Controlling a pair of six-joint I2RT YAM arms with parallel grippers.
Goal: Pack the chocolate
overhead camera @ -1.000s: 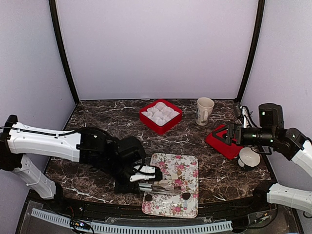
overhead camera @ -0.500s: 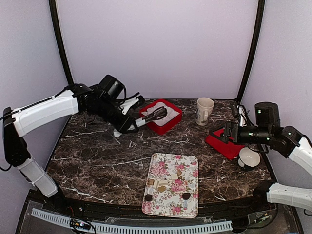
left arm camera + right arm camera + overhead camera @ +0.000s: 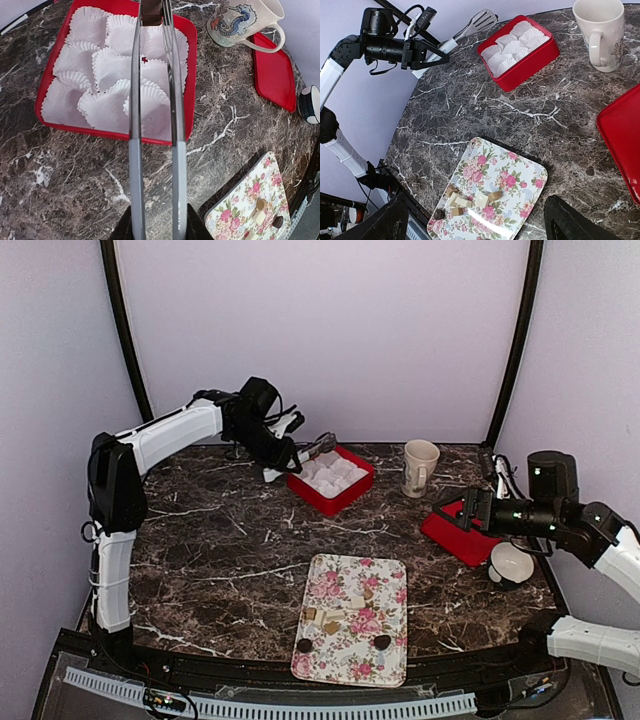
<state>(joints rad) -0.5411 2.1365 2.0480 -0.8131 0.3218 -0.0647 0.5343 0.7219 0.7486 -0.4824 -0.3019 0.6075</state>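
my left gripper (image 3: 157, 226) clenched steel tongs (image 3: 135, 165) over the twelve-o'clock red box (image 3: 318, 496); tan and brown chocolate pieces (image 3: 481, 199) lay unpacked on the six-o'clock floral tray (image 3: 345, 575).

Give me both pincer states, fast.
Left pincer: closed on the metal tongs.
Right pincer: open, holding nothing.

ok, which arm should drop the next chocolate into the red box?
Left. The left gripper holds the tongs, tips above the paper cups in the red box. The right gripper is open, empty, off by the red lid.
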